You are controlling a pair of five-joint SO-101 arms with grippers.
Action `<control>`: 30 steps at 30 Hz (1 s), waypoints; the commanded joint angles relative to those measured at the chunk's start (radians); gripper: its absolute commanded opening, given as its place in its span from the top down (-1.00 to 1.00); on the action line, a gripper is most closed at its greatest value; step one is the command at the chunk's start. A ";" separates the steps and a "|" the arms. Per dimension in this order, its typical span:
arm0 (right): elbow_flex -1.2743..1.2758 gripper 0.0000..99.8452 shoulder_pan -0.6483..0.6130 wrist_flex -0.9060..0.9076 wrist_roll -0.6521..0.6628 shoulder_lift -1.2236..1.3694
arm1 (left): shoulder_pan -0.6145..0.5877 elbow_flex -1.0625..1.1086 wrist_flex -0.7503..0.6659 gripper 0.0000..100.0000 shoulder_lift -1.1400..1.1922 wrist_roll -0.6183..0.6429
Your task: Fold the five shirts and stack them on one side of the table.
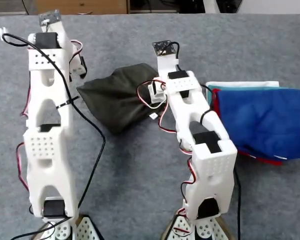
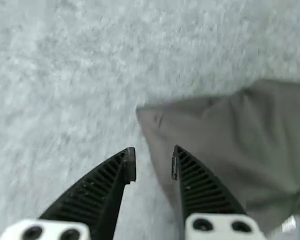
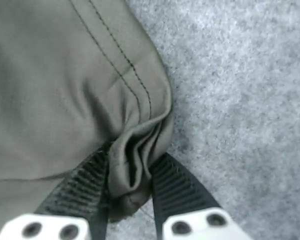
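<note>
No words, numbers, labels or signs can be read anywhere, not even on the dark shirt [image 1: 117,97] at centre frame.

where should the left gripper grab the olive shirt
Best the free corner of the olive shirt, nearest the open left gripper: it lies flat and points onto bare table, so probably come in from there. The right gripper pinches a bunched edge.
</note>
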 commanded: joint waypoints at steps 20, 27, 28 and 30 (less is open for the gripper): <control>0.002 1.00 0.004 -0.012 0.009 0.002 | -0.044 1.111 -1.000 0.62 -0.417 -0.006; 0.002 1.00 0.004 -0.012 0.009 0.002 | -0.040 1.048 -1.013 0.62 -0.283 -0.005; 0.002 1.00 0.004 -0.012 0.009 0.002 | -0.040 1.023 -0.988 0.62 -0.274 -0.005; 0.002 1.00 0.004 -0.012 0.009 0.002 | -0.038 0.979 -0.941 0.62 -0.259 -0.005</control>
